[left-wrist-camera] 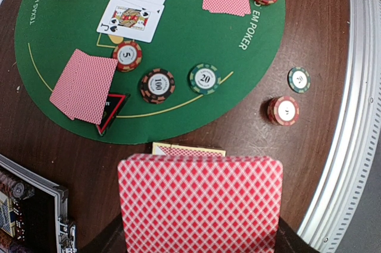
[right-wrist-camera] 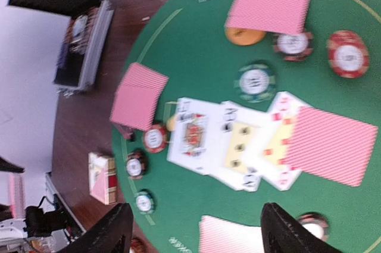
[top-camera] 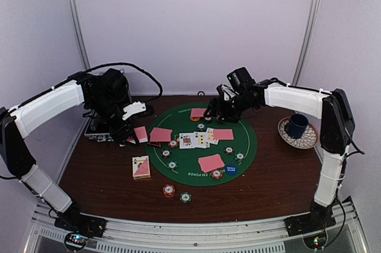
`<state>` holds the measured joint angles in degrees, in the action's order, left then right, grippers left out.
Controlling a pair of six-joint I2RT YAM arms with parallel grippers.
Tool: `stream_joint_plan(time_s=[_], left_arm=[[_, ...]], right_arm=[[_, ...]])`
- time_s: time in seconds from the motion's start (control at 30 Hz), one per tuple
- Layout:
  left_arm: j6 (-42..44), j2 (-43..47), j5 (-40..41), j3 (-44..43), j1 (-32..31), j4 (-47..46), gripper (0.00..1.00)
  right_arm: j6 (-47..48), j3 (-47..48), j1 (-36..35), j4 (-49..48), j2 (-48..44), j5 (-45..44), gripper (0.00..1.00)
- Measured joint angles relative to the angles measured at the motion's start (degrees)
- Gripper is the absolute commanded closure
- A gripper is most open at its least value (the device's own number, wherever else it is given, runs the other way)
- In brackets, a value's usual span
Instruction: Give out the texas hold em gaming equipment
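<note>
Starting at the near edge of the table (top-camera: 119,199): a red-white chip stack (top-camera: 169,191) and a green chip (top-camera: 186,197) stand on bare wood, just outside the green mat (top-camera: 244,134). To the left of them lies a card box (top-camera: 141,167).

The left gripper (top-camera: 131,139) is clamped on pink-backed cards (left-wrist-camera: 199,199), held above the wood near the mat's left rim. How many cards are in the grip, I cannot tell.

On the mat, near side: a pink pair (top-camera: 211,162) w/ the blue disc (top-camera: 231,169) just beside. Chips (left-wrist-camera: 158,85) follow the near arc. The red triangle (left-wrist-camera: 111,112) is partly under another pink pair (left-wrist-camera: 83,85). Face-up cards (top-camera: 195,140) overlap in the centre. At the far side a further pink pair (right-wrist-camera: 268,6) lies on the orange disc (right-wrist-camera: 244,34).

The right gripper (right-wrist-camera: 196,229) hovers over this far part, jaws apart, nothing between them.

Farthest: black case (top-camera: 98,133) on the left, plate (top-camera: 306,141) w/ blue cup (top-camera: 296,125) on the right.

Risks, in my judgement: if the left grip loosens too much, several cards can slide out together, not one. The held pack hides the drop place in the wrist view, so a card may land on a chip and sit tilted. The right gripper, going down wide among chips that stand close, can push them or shift the overlapped cards.
</note>
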<state>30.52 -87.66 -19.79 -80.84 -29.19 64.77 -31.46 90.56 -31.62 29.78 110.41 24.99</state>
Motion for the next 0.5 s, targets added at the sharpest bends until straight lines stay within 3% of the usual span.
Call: stream_joint_plan(time_s=[0.2, 0.5], left_arm=[[0.0, 0.0, 0.0, 0.0, 0.0, 0.0, 1.0], [0.0, 0.0, 0.0, 0.0, 0.0, 0.0, 1.0]], right_arm=[[-6.7, 0.5, -10.2, -5.0, -0.7, 3.8, 0.15], [-17.7, 0.1, -15.5, -14.6, 0.3, 11.0, 0.12]])
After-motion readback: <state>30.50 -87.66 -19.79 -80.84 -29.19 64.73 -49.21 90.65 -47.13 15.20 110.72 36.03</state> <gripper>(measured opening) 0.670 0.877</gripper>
